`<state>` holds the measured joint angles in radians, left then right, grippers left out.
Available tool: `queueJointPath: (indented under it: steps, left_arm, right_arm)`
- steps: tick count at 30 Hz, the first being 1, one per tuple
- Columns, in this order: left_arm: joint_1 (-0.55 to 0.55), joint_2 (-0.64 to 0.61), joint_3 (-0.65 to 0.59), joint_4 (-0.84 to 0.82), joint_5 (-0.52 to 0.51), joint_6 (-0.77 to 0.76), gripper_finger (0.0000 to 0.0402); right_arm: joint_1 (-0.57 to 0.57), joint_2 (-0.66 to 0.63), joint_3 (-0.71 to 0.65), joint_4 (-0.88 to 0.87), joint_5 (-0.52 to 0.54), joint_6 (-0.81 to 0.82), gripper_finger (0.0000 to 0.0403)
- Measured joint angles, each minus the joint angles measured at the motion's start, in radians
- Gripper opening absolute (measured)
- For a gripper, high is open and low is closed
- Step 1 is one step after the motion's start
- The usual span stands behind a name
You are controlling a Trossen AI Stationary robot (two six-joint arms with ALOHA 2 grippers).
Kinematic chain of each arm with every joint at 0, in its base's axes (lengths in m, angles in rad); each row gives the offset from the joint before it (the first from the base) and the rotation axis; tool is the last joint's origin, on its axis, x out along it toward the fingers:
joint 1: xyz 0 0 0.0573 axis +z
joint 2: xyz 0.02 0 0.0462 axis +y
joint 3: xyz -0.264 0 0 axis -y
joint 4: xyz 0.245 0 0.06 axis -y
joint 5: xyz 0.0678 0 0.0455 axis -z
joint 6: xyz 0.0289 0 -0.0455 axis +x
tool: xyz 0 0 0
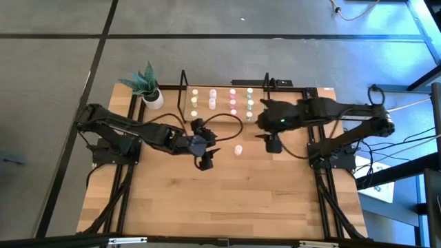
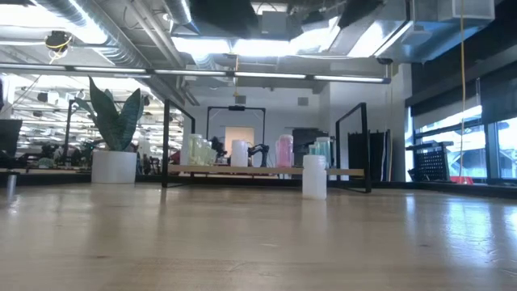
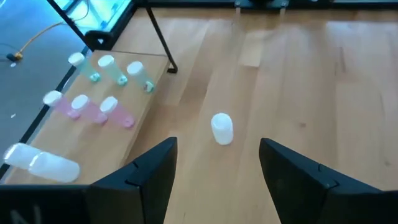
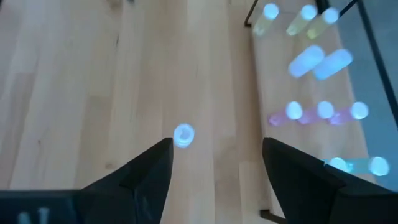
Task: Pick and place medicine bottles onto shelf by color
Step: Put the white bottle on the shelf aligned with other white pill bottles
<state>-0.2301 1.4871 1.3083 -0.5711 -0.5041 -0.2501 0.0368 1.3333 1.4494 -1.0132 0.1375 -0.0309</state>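
One white medicine bottle (image 1: 238, 149) stands upright on its base on the wooden table, in front of the shelf (image 1: 187, 110). It also shows in the low view (image 2: 314, 177) and in both wrist views (image 3: 222, 128) (image 4: 183, 135). The shelf carries rows of yellowish, white, pink and greenish bottles (image 1: 233, 102). My left gripper (image 1: 206, 158) hangs open to the left of the lone bottle, pointing at it (image 3: 217, 180). My right gripper (image 1: 273, 143) hangs open above the table to the bottle's right (image 4: 217, 180). Nothing is between either pair of fingers.
A plant in a white pot (image 1: 153, 98) stands at the shelf's left end. The shelf's black end frames (image 3: 160, 38) rise at its two ends. Bare tabletop (image 1: 234, 200) stretches toward the near edge.
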Motion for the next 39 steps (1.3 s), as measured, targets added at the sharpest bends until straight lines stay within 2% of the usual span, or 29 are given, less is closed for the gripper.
queueJointPath:
  steps: [9,14,23,32,39]
  left_arm:
    - [0.053,0.176,0.000,0.215,0.152,0.125,0.0221]
    - [0.091,0.257,0.000,0.273,0.239,0.129,0.0221]
    - [0.146,0.329,0.000,0.280,0.289,0.130,0.0221]
    - [0.173,0.357,0.000,0.304,0.294,0.181,0.0221]
    - [0.173,0.377,0.000,0.352,0.375,0.214,0.0221]
  right_arm:
    - [0.000,-0.088,0.000,-0.001,0.000,-0.003,0.0248]
    - [0.000,-0.100,0.000,-0.012,-0.008,0.001,0.0248]
    - [0.000,-0.101,-0.001,-0.018,-0.007,0.026,0.0248]
    - [0.000,-0.101,-0.001,0.002,-0.007,0.025,0.0248]
    - [0.000,-0.101,-0.001,0.009,-0.008,0.026,0.0248]
